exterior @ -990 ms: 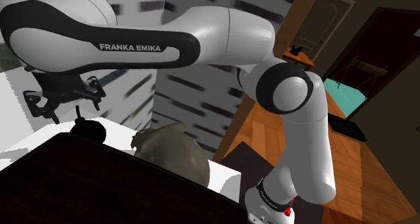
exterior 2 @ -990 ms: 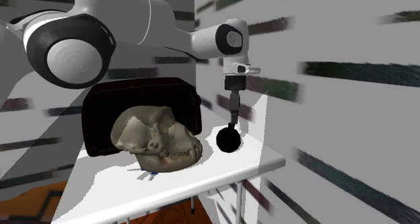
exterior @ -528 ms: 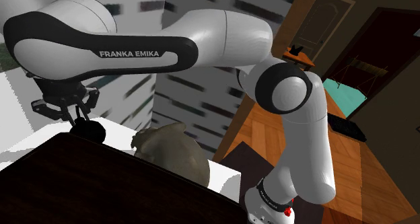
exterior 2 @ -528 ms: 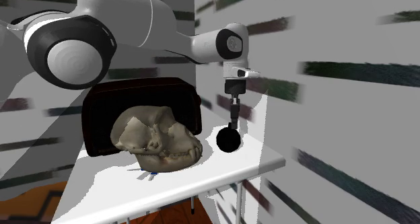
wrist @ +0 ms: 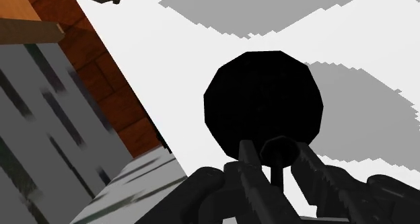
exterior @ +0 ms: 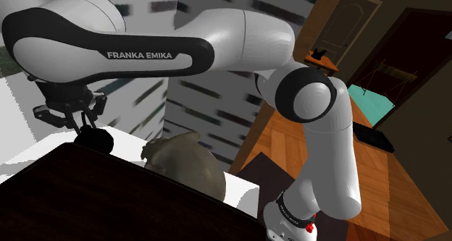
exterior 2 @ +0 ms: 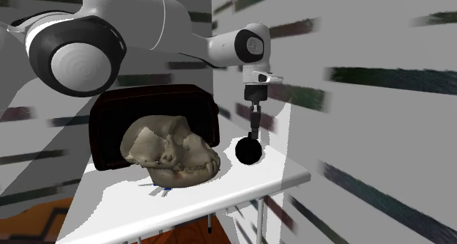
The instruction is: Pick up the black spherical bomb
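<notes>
Gripper [exterior 2: 253, 132] upright over the bomb [exterior 2: 249, 152], drawn in narrow; fingers [wrist: 249, 177] closed from both sides on the short stem [wrist: 277, 151] on top of the black ball and seemingly touching it, judging by the wrist view; nothing else held; bomb resting on the white table [exterior 2: 282, 180], toward the second exterior view's right end of it, near the skull [exterior 2: 172, 153] but apart from it. For doing the lift well: first make sure of firm contact on both sides of the stem, squeezing fully before any rise; then go straight up and slowly, without swing, given the thin stem and the round body under it, probably ready to turn or slip out of such a small hold; avoid any sideways drag, with a likely roll of the ball over the smooth top toward the edge as the price; lift high enough to pass over the skull before going elsewhere. Around: a smooth white tabletop with soft grey shadows, on thin legs; behind the skull a dark bulky object [exterior 2: 154, 107], hard to name; pale walls [exterior 2: 366, 81] crossed by dark blurred streaks; in the shoulder view a wooden floor [exterior: 395, 182] beside the stand, a brown door [exterior: 349, 31] farther back and something teal [exterior: 369, 100] below it.
</notes>
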`<state>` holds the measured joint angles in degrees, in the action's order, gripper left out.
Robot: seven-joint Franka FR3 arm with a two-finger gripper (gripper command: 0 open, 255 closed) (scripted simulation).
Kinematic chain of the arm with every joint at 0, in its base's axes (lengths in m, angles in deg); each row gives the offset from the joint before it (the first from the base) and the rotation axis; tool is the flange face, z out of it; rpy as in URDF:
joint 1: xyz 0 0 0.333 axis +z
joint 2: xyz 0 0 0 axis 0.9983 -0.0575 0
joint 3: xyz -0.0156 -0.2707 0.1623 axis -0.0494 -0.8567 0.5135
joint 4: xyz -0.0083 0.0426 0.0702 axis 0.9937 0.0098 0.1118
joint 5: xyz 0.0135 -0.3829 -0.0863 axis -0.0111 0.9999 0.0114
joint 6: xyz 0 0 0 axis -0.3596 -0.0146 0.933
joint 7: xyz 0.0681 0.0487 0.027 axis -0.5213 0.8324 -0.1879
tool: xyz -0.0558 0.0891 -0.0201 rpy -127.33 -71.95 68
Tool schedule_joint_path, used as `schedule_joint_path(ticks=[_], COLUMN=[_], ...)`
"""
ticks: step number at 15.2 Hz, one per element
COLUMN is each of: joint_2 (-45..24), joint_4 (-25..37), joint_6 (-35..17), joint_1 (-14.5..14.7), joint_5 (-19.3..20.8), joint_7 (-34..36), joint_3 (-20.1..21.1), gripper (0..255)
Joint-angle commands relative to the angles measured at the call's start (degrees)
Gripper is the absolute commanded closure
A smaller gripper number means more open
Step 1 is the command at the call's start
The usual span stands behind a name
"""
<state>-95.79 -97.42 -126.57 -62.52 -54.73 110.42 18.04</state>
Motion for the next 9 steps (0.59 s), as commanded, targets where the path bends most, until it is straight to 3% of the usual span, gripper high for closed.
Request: schedule_joint_path(ticks=[1,9], joint_2=[0.0,-1.4], joint_4=[1.5,10.3], joint_6=[1.4,8.5], joint_1=[0.3,2.1], joint_5=[0.0,0.3], joint_7=[-0.3,-1.5], joint_3=[0.0,-0.2], gripper=[255,255])
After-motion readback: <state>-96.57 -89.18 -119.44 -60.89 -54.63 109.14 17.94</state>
